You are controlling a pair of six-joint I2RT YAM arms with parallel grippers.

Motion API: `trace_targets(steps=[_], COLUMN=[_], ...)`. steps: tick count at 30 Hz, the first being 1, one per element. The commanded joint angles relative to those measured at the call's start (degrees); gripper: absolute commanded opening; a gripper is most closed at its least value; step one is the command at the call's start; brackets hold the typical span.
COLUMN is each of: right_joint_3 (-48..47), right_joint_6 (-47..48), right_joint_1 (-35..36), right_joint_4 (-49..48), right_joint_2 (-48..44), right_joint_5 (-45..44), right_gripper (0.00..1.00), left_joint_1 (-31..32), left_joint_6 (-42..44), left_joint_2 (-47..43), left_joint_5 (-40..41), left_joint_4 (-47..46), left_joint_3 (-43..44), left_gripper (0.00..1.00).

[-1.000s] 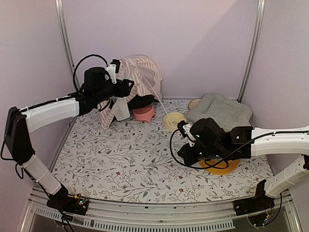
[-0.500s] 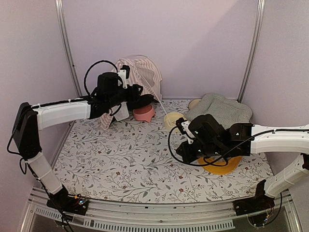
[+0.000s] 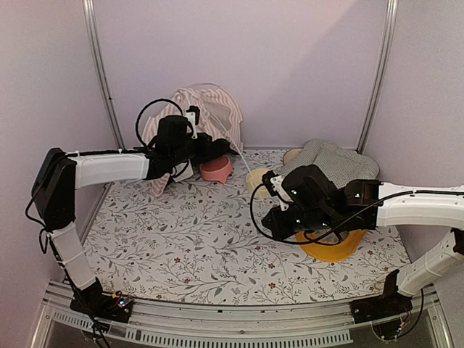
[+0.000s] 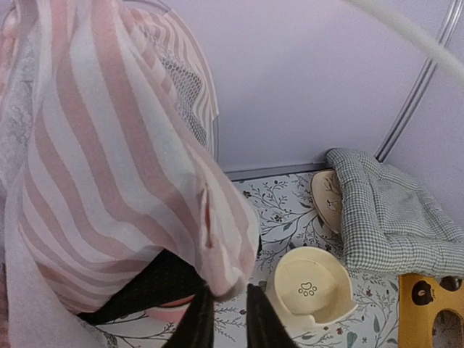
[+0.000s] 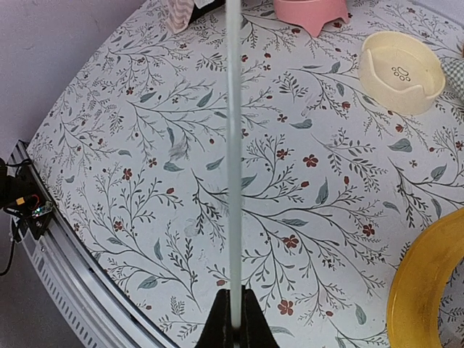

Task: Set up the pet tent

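Right gripper (image 5: 232, 310) clamped on pole (image 5: 233, 145), which runs straight ahead of it: keep it in line and feed slowly. Left gripper (image 4: 228, 291) narrow, tent (image 4: 123, 167) hem dipping between its tips, tent heaped above and left of it. Take a full pinch before lifting. Cannot tell if hem is caught. Pole's far end out of view, sleeve unseen.

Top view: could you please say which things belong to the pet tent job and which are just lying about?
Belongs: pink-and-white striped fabric tent; thin white pole in the right gripper.
Lying about: pink bowl; cream paw-print bowl; green-and-white checked cushion; round yellow dish.
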State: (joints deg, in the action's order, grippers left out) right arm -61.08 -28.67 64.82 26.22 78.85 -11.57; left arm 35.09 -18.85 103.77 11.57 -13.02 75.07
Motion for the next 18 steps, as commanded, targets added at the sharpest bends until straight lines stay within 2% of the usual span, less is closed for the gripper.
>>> trace_targets(steps=[1,5,10,12,16,18], right_joint_3=[-3.62,-5.58,-7.06,-7.15,-6.82,-6.99], right_joint_6=[0.59,-0.17,-1.57,-2.18,-3.11,-3.44], right_joint_1=[-0.03,-0.07,-0.12,-0.07,-0.06,-0.05], right_joint_4=[-1.66,-1.11,-1.03,-1.16,-1.86,-2.43], right_joint_2=[0.85,2.33,3.79,4.25,4.60,5.21], right_joint_5=[0.19,1.96,4.05,4.34,4.12,4.29], right_gripper=[0.00,0.00,0.00,0.00,0.00,0.00], left_joint_1=[0.87,5.81,15.33,18.76,23.85,26.84], left_joint_6=[1.78,7.55,14.09,14.30,11.11,11.62], left_joint_2=[-1.80,-8.19,-18.02,-21.23,-26.25,-25.85], left_joint_5=[-1.95,-2.33,-5.39,-3.60,-5.12,-5.74], left_joint_4=[-4.61,-8.36,-15.96,-18.55,-24.24,-23.33], left_joint_3=[1.14,-5.14,-20.48,-26.26,-36.65,-38.17], left_gripper=[0.00,0.00,0.00,0.00,0.00,0.00])
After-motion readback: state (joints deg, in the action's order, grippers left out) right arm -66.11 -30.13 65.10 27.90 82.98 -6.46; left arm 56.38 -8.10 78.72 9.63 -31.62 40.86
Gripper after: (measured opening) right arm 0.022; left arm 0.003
